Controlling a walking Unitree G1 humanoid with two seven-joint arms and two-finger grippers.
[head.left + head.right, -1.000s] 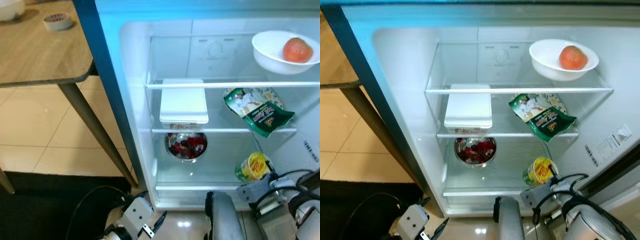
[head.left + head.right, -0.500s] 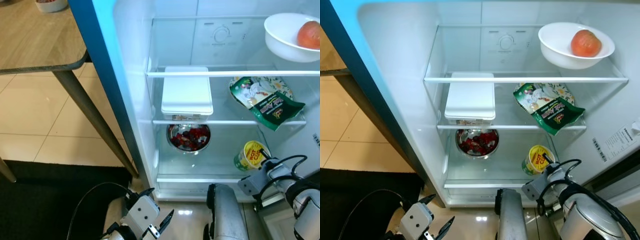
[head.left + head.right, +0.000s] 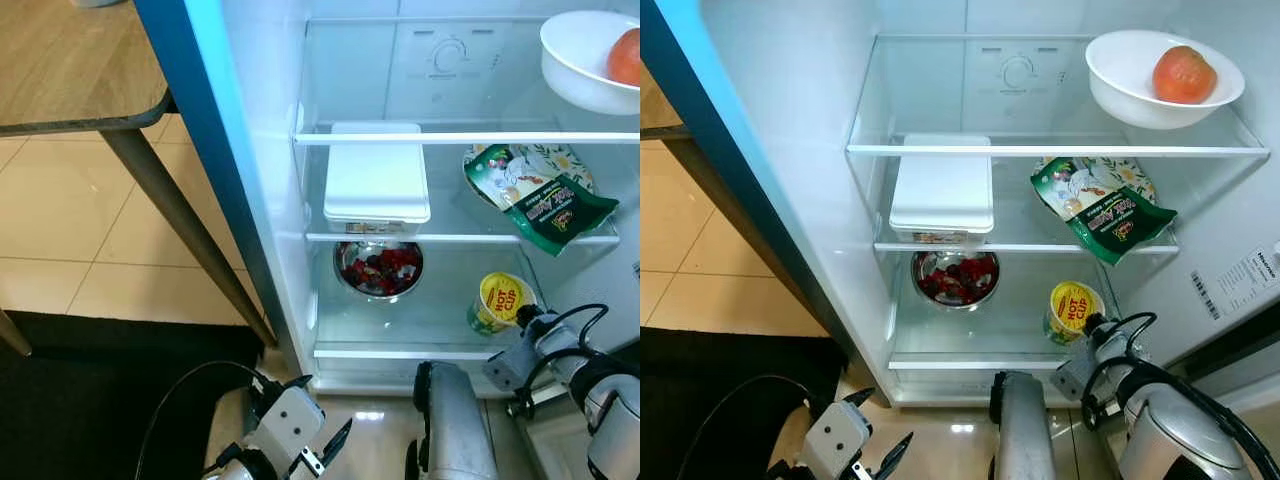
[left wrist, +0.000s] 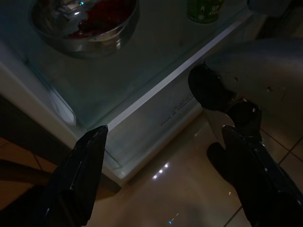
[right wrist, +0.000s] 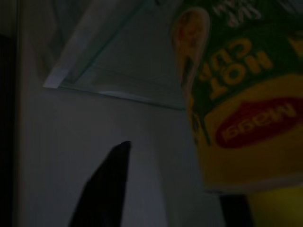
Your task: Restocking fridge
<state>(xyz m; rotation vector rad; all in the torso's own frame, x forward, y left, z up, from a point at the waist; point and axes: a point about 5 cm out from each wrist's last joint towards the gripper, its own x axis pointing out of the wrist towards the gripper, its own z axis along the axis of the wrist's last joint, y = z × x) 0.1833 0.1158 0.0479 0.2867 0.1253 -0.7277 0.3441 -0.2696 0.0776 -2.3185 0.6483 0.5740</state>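
While the right gripper point(image 3: 1092, 335) is beside the noodle cup point(image 3: 1071, 309) on the fridge's bottom shelf point(image 3: 990, 335), its jaws sit open. Left gripper point(image 3: 318, 440) hangs low, jaws spread wide, empty.

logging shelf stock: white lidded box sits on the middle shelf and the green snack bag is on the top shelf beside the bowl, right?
Not quite. The right eye view shows the green snack bag on the middle shelf, right of the white lidded box. The bowl on the top shelf holds a red fruit.

Silver arms point(image 3: 455, 425), black cables point(image 3: 1118, 352) — black-fingered tool point(image 4: 165, 179)
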